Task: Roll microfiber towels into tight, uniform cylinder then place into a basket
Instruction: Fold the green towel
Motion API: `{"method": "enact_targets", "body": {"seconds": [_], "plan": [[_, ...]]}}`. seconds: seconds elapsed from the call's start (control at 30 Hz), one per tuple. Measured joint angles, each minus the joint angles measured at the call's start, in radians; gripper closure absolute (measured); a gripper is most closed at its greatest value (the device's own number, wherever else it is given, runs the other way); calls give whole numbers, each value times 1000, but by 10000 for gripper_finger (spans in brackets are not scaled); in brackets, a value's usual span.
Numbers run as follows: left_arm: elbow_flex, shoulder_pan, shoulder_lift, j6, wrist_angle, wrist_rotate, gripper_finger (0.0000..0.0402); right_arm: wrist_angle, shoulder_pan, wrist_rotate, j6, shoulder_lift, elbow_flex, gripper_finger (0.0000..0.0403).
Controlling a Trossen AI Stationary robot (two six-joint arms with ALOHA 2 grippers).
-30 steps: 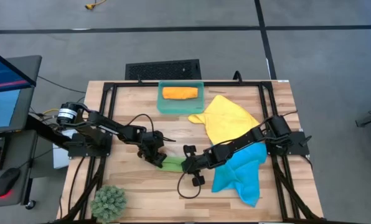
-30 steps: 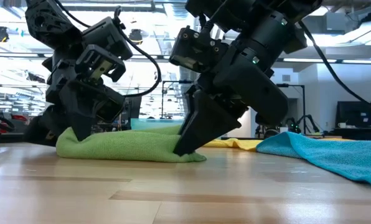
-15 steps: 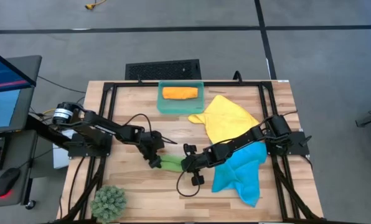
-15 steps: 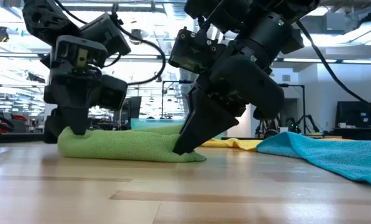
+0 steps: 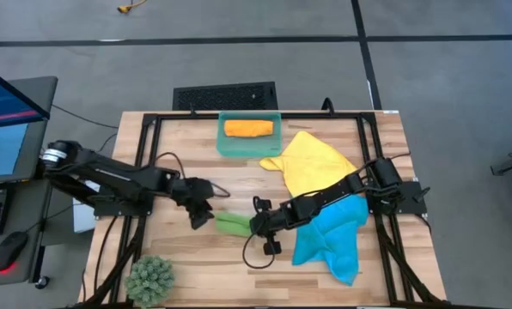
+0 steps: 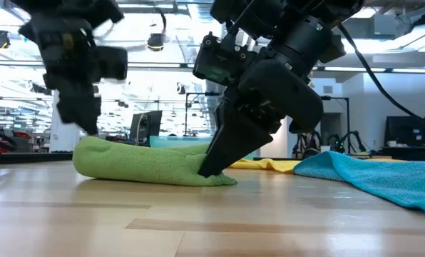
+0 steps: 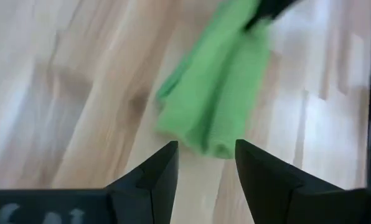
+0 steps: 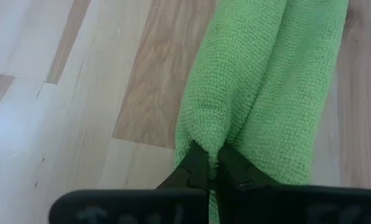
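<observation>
Now clear of the green towel point(image 5: 232, 225) with the left gripper point(image 5: 200, 215): fingers apart, nothing between them, raised just left of the roll's left end, where a moment ago still pressing on it. At the roll's right end, as before, pinched shut on the cloth with the right gripper point(image 5: 258, 226). Probably means repositioning the left gripper and going back down on the roll's left end next, with the right grip kept; some risk of loosening at the free end.

On the wooden table point(image 5: 179, 146): green roll near the middle, basket at the far edge with the orange towel point(image 5: 248, 128) rolled inside, yellow towel point(image 5: 312, 167) and blue towel point(image 5: 333, 236) unrolled at right, plant ball point(image 5: 150, 277) at the near left corner. Around: grey floor, a monitor at left, a bright hall with ceiling lamps behind.
</observation>
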Motion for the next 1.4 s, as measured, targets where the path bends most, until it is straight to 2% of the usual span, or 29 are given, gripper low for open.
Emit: {"method": "enact_targets", "body": {"seconds": [0.1,0.2,0.37,0.47,0.57,0.77,1.1,1.23,1.33,1.4], "plan": [[2,-83,-44,120,30,-98,250,0,-5,-10,27,0,0,382],[2,-176,-37,238,59,-185,250,0,-6,-10,35,0,0,376],[2,-304,60,433,165,-290,250,0,-6,-10,36,0,0,386],[2,-344,135,489,219,-371,251,0,-6,-10,36,0,0,384],[2,-356,204,528,276,-396,251,0,-6,-10,36,0,0,374],[2,-355,306,551,315,-458,251,0,-6,-28,37,0,0,386],[8,-356,455,551,343,-581,251,0,-6,-48,37,-1,0,379],[11,-357,489,490,362,-604,252,0,-4,-51,37,-1,0,386],[11,-351,492,415,359,-605,270,0,-1,-50,37,-1,0,376],[11,-343,493,379,356,-593,296,0,0,-51,37,-1,0,367]]}}
